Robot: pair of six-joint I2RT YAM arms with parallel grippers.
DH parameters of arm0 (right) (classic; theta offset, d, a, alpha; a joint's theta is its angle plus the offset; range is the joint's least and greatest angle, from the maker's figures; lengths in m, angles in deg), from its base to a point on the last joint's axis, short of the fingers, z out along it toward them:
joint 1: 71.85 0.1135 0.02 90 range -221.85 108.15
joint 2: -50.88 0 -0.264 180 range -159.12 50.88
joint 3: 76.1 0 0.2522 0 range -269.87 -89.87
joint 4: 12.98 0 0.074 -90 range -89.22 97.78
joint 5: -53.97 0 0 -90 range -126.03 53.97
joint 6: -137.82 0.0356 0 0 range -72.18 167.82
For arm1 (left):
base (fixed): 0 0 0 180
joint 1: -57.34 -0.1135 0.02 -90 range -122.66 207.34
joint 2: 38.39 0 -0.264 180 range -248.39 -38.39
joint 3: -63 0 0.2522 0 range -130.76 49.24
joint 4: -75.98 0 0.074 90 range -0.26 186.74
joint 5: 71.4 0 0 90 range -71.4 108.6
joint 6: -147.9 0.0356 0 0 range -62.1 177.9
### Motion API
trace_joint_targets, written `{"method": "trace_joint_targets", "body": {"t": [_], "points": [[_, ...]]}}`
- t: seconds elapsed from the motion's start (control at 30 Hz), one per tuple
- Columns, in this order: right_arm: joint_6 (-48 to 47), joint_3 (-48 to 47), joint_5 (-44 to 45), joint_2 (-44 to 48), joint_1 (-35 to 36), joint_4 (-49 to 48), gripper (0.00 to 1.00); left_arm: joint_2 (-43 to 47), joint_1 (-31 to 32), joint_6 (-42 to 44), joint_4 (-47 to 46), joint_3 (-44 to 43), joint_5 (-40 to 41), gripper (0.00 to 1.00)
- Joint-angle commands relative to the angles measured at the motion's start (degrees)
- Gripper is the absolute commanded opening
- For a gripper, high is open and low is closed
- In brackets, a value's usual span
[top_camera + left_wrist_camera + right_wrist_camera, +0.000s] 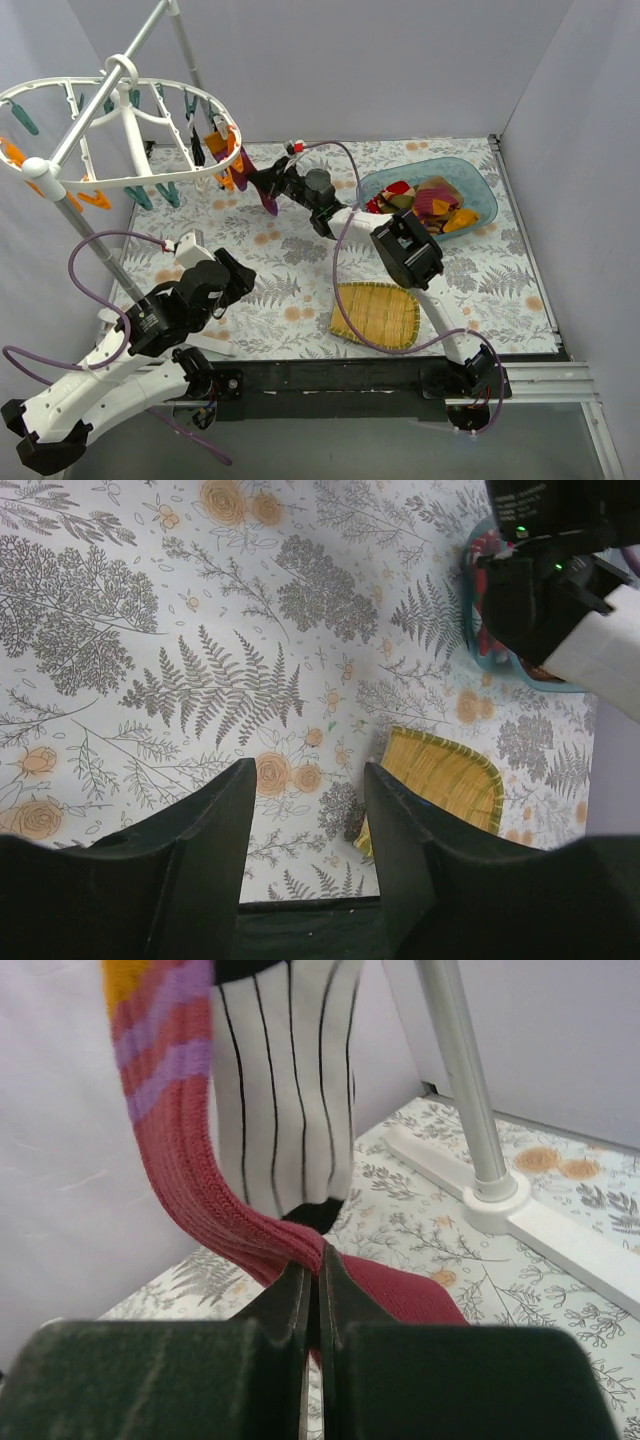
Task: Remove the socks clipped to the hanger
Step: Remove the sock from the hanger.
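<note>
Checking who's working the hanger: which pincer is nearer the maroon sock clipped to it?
Right. The right pincer is shut on the maroon sock below the hanger; the left pincer hangs open over the tablecloth, well apart from it, toward the near left.

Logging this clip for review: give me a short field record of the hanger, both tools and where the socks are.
right tool: shut on maroon sock
maroon sock: hanging from hanger, beside a black-striped white sock
left tool: open, holding nothing, above the table
blue basin: holds several loose socks
woven tray: on the table, nearer the arms than the basin
</note>
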Motion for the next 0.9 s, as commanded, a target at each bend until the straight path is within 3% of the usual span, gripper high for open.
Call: {"method": "trace_joint_targets", "body": {"t": [0.0,0.3,0.87], "points": [[-3.3,7.6,-3.5,13.0,0.4,-7.3,0.01,1.5,0.0,2.4,-1.8,-1.0,2.7,0.47],[-9.0,23.0,-8.5,29.4,2.5,-0.9,0.01,4.9,-0.1,4.4,-6.3,1.3,4.2,0.50],[-14.9,35.5,-8.9,51.9,10.7,20.7,0.01,11.4,0.0,7.9,-16.6,6.3,1.8,0.57]]}}
